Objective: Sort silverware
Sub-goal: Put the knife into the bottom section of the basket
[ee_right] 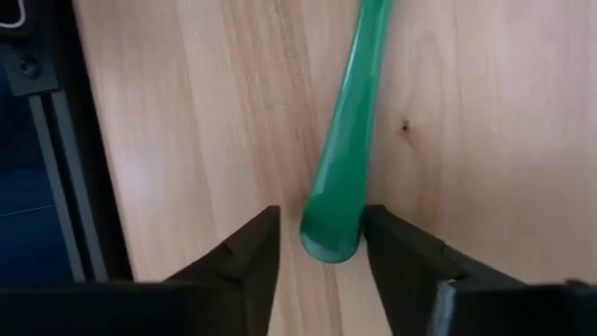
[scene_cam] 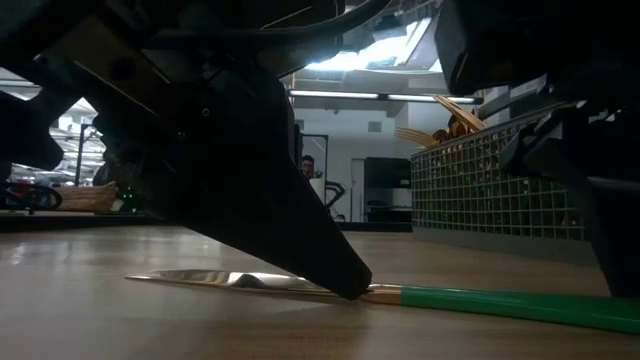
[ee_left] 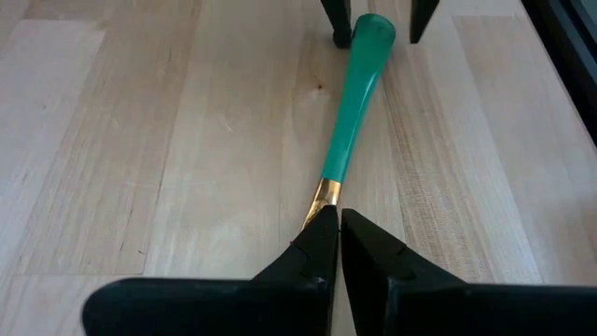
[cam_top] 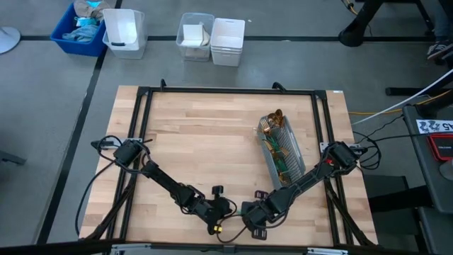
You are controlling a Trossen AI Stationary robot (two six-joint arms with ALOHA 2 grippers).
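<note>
1. The left end effector [ee_left: 333,222], fingers closed, pins the gold neck of a teal-handled knife [ee_left: 354,103] flat on the counter [cam_top: 205,142].
2. The right end effector [ee_right: 322,245], partly open, straddles its handle tip.
3. Most silverware [cam_top: 277,138] sits beyond in the mesh caddy [cam_top: 287,166]; sorting appears barely begun.

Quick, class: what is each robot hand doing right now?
Left hand: closed on the gold neck of the knife.
Right hand: open, fingers either side of the knife's handle end.
</note>
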